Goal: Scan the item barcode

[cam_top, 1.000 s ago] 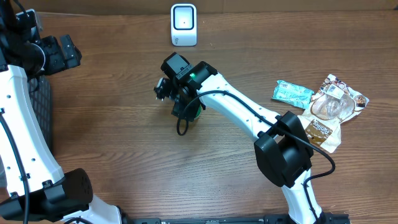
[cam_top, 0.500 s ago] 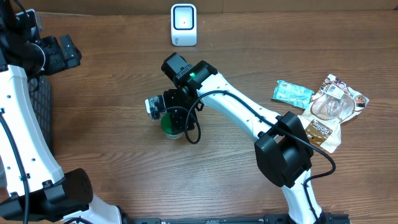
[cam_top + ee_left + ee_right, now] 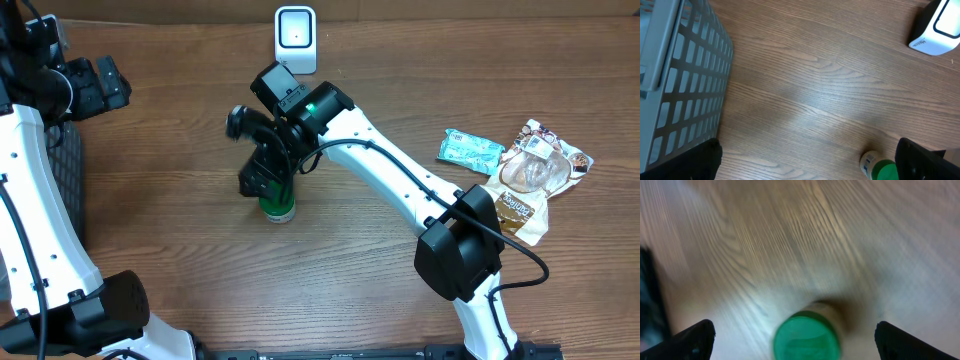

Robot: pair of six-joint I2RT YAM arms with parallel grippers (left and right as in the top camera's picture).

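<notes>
Small bottle (image 3: 277, 209): green cap, white label, standing upright on the desk (image 3: 180, 260), centre-left of overhead frame. Scanner (image 3: 295, 38): white housing, dark window, upright at top centre, well apart from the bottle.

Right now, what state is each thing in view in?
Green-capped white bottle: appears upright on the wooden table, ungripped.
Right claw: open, above the bottle.
Left claw: open, empty.
White barcode scanner: standing upright.
Teal packet: lying flat.
Brown snack pouches: lying flat, overlapping.
Grey mesh basket: contents hidden.
</notes>
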